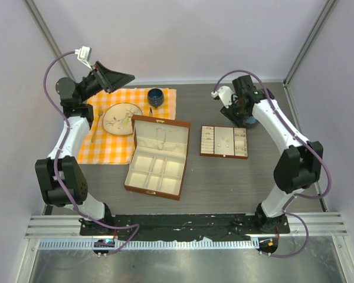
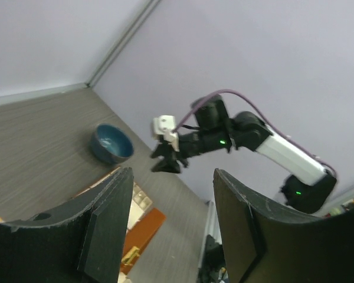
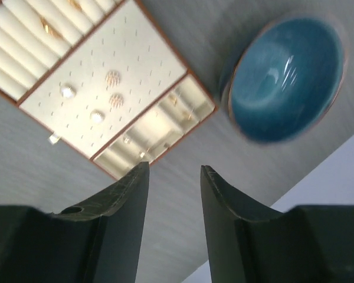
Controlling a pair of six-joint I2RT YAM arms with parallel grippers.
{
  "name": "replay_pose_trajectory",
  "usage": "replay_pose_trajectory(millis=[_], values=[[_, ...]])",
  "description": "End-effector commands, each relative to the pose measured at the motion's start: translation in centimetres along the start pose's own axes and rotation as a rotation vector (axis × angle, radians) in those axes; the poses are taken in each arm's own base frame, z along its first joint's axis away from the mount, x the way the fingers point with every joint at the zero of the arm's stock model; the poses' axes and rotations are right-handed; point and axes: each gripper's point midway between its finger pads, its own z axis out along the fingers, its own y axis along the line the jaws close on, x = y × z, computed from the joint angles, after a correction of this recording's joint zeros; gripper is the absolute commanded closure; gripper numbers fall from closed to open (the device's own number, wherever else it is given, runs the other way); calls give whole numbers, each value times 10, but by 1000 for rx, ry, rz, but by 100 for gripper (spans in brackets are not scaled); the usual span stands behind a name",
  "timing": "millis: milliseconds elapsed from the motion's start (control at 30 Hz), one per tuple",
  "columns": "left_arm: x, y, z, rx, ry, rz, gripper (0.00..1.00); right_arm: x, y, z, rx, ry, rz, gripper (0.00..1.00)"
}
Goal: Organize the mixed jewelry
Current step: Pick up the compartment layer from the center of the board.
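Hovering just beside the tray [image 3: 138, 56], the right gripper [image 3: 174, 171] gapes empty; the left gripper [image 2: 172, 177], well apart from the tray, likewise. The jewelry [image 3: 113, 78] on the tray looks tiny, light and slippery: pinch each piece at its edges.

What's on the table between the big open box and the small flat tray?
Nothing; the top view shows only bare table between the box and the tray.
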Motion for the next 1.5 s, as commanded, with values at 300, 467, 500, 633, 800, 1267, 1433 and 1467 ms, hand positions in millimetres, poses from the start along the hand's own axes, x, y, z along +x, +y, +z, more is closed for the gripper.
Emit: replay_pose_trajectory(millis=[300,467,500,633,800,1267,1433,1467], values=[[0,61,-31,-405,50,184,38,72,16,4,101,-41,489,49],[9,78,-44,-505,70,193,38,81,8,23,133,-42,580,51],[13,80,-48,-524,81,187,38,81,7,25,131,-45,593,51],[33,96,-65,-594,127,222,38,84,3,39,132,-42,639,53],[55,109,-90,-695,208,281,38,91,-3,60,134,-19,672,54],[107,139,-160,-883,384,324,37,109,-4,95,114,31,710,54],[133,149,-184,-934,455,320,37,111,1,106,93,45,727,59],[138,151,-189,-946,466,314,37,113,3,110,85,57,725,61]])
